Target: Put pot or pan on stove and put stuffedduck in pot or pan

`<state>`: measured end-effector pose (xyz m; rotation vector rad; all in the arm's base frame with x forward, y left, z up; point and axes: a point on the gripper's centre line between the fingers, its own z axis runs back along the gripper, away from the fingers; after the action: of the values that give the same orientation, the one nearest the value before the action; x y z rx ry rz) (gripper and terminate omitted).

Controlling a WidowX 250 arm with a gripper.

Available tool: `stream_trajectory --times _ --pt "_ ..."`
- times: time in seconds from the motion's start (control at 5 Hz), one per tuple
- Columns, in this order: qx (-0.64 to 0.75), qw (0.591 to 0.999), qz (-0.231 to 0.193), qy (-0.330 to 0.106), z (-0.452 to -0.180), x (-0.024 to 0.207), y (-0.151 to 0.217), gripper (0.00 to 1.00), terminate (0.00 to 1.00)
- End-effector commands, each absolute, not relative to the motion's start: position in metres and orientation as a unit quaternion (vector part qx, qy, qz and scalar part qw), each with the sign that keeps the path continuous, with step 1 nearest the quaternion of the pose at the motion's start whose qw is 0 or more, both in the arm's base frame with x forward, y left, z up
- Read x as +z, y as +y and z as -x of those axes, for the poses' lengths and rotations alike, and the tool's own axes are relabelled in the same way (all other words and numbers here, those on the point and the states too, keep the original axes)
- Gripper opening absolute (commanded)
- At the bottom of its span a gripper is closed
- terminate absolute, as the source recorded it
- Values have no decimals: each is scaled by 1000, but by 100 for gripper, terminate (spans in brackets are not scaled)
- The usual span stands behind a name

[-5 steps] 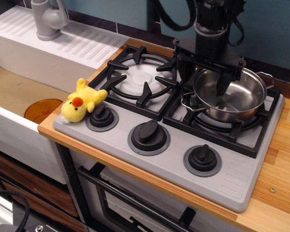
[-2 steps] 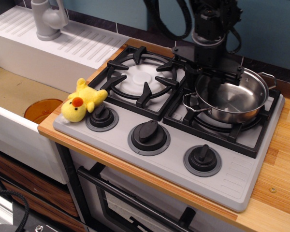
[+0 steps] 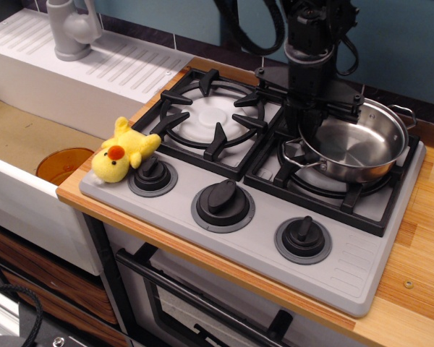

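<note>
Stainless steel is the material of the small pot (image 3: 354, 147), a round, shallow one with two looped side handles. It sits on the black grate of the right burner of the grey stove (image 3: 275, 210), at about 2 o'clock from the middle of the cooktop. One looped handle points toward 8 o'clock, the other toward 2 o'clock. The inside of the pot is bare and shiny.

The black gripper (image 3: 312, 123) hangs from the arm at the 9 o'clock side of the pot, at its rim. The fingers are dark against the dark grate, but the jaws are closing on the rim.

The yellow stuffed duck (image 3: 123, 154) with the orange-red beak lies at the front left corner of the stove, at 9 o'clock from the middle knob, touching the left knob (image 3: 152, 173). It is well apart from the pot. The left burner (image 3: 206, 116) with its white cap is between them.

To the left of the wooden counter (image 3: 412, 289) there is a sink (image 3: 22, 141) with an orange round dish (image 3: 61, 165) in it, and a grey faucet (image 3: 71, 29) stands at 11 o'clock
</note>
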<state>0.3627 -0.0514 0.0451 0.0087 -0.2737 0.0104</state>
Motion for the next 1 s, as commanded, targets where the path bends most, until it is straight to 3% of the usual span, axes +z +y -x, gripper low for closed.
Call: stream_trajectory --times 0.0,0.6,0.8 --pt "1 992 -20 -128 -370 86 -50 0 0" --pt "-45 994 -29 -95 -376 128 1 0 0" --pt "-62 993 -31 -95 -384 129 22 0 0"
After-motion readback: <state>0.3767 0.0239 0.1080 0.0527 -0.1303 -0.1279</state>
